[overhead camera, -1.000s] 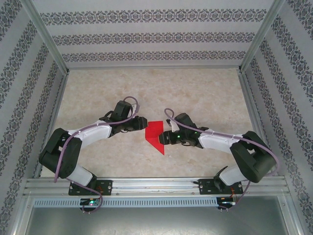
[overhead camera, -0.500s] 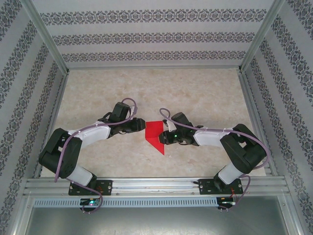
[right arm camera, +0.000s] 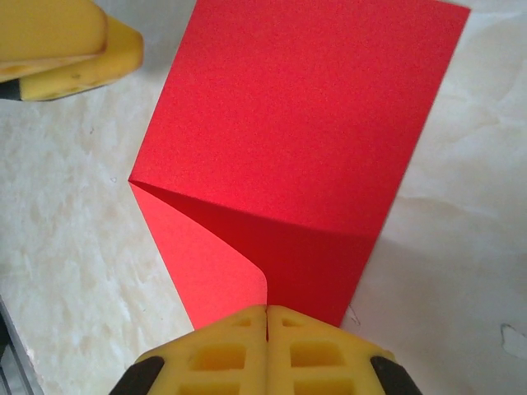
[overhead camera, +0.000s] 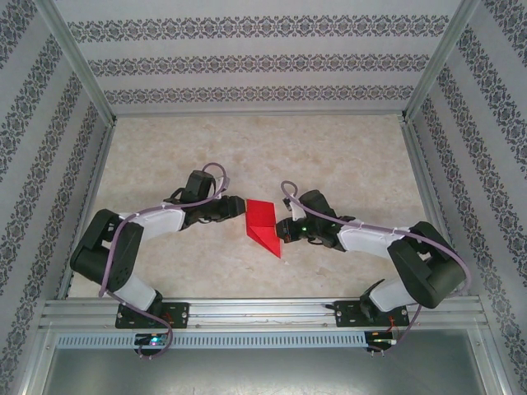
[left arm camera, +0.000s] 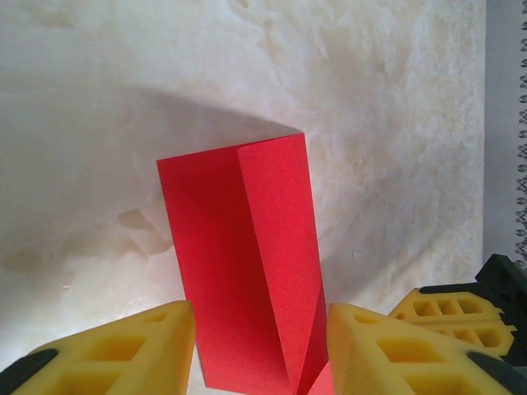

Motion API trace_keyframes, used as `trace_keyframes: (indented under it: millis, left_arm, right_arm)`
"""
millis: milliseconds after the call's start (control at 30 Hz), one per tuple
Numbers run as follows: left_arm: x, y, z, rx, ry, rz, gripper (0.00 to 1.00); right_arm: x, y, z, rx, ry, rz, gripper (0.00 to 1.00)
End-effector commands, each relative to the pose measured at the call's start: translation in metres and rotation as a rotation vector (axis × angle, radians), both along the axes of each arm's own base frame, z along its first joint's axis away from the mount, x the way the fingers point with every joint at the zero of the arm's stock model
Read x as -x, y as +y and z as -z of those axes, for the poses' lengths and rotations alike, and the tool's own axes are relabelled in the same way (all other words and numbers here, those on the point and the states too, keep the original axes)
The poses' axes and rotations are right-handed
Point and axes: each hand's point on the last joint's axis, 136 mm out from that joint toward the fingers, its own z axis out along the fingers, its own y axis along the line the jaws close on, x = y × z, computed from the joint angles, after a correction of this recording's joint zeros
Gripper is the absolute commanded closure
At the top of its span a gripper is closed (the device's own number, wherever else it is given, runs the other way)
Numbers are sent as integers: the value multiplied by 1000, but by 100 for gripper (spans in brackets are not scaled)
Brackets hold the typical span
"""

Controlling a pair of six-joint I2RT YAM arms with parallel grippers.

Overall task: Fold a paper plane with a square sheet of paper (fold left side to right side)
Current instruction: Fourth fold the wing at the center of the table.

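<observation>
- The table (overhead camera: 346, 164) forms the floor of a cell, closed in by patterned walls (overhead camera: 247, 62) at the back and on both sides. A metal rail (overhead camera: 263, 309) runs along its near edge.
- The red sheet of paper (overhead camera: 262, 224) lies near the middle of the table, somewhat toward the near side. It is partly folded into a narrower shape whose point faces the rail.
- The left gripper (overhead camera: 241, 207) is at the sheet's left edge. In the left wrist view (left arm camera: 259, 362) its fingers (left arm camera: 107, 354) are spread wide on either side of the sheet's near end (left arm camera: 247, 263) and grip nothing.
- A lengthwise crease divides the sheet in that view, and the panel on the right is lifted, so it casts a shadow on the table.
- The right gripper (overhead camera: 281, 231) is at the sheet's right edge. In the right wrist view (right arm camera: 268, 346) its pads are pressed together on the sheet's near edge (right arm camera: 305, 123), where a lighter flap curls up to meet them.
- The left gripper's yellow pads (right arm camera: 58, 41) sit just beside the sheet's far left corner.
- The right gripper's pads (left arm camera: 449, 317) are close beside the left gripper's right finger.
- Bare table surrounds the sheet on its far side and out toward both side walls. The two arms crowd the space at either side of the sheet.
</observation>
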Motion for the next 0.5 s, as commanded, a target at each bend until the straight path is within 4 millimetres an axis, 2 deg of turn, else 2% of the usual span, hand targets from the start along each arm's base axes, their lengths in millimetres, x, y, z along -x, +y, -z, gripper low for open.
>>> trace_keyframes:
  millis: [0,233,467]
  left_arm:
    - [-12,-13,-12,88,-21,24,55]
    - [-18,-28,-4,120,-1,60,58]
    - [-22,-36,-1,120,0,76,83]
  right_arm:
    - [-3,-3,-8,-31,-24,20,100]
    - [-1,-3,-7,-42,-16,20,100]
    - [1,-4,-4,-36,-5,26,99]
